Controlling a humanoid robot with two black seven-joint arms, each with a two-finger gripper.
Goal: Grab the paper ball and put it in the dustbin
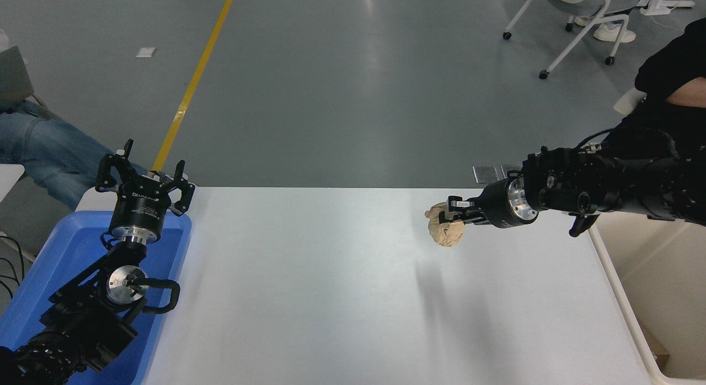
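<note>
Head view: white print is seen on the collar of the left gripper (pixel 144 175) but is too small to be read – that gripper is parked over the blue tray (pixel 66 247) with its fingers spread. The paper ball (pixel 445 226) is pinched at the tip of the right gripper (pixel 452 208), lifted above the white table (pixel 331 291) – its shadow is cast below. The dustbin (pixel 623 302) is seen at the right edge, well apart from the ball

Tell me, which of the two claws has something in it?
The right gripper, closed on the tan paper ball above the table. The left gripper, over the blue tray, is open and empty.
</note>
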